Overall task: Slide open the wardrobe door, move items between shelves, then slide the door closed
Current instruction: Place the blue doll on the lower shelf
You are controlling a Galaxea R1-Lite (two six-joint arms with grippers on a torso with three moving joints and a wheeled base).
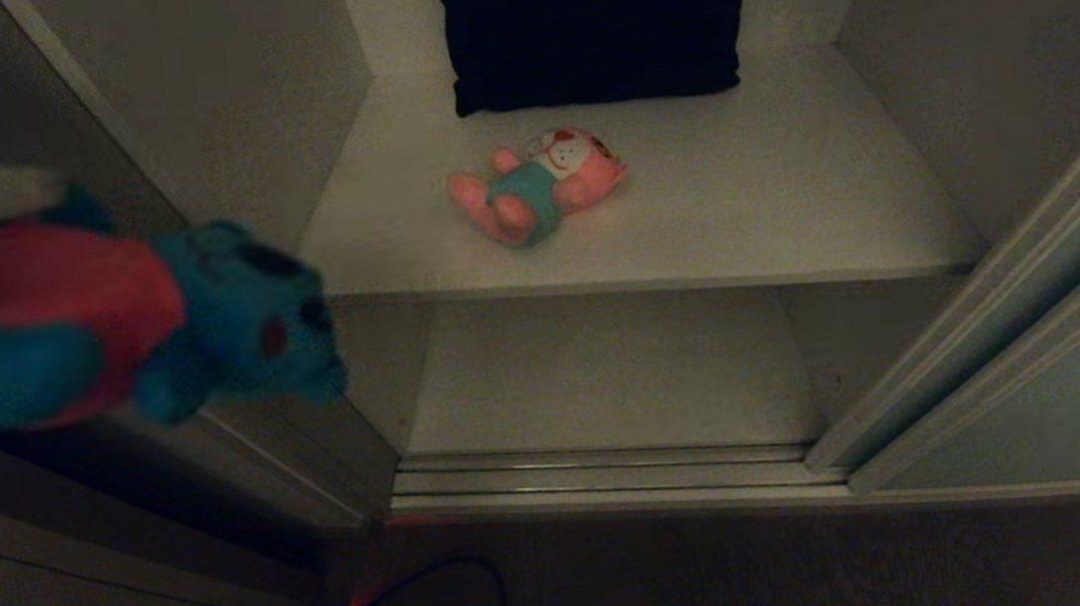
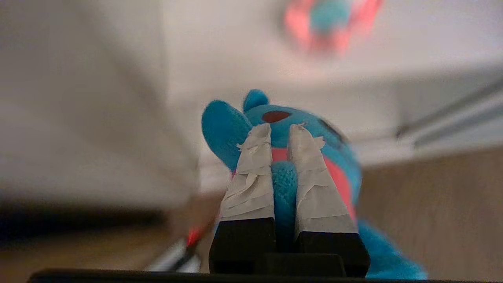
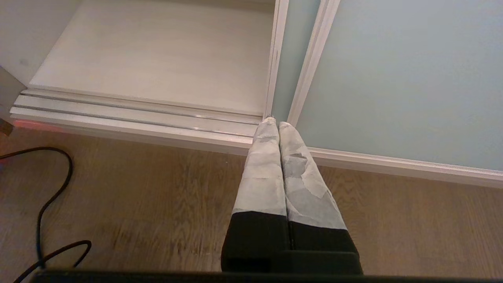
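1. Left gripper (image 2: 279, 137): taped fingers pinch the teal-blue plush toy (image 1: 121, 322), held in the air at 9 o'clock, outside the wardrobe opening.
2. Right gripper (image 3: 274, 125): fingers pressed together, empty, over the wood floor (image 3: 157, 196) beside the sliding wardrobe door (image 3: 393, 78).
3. Lower shelf (image 1: 608, 376): bare.
4. Upper shelf (image 1: 790, 196): pink plush toy (image 1: 538, 186) lying at 12 o'clock, near the black cushion (image 1: 590, 17).
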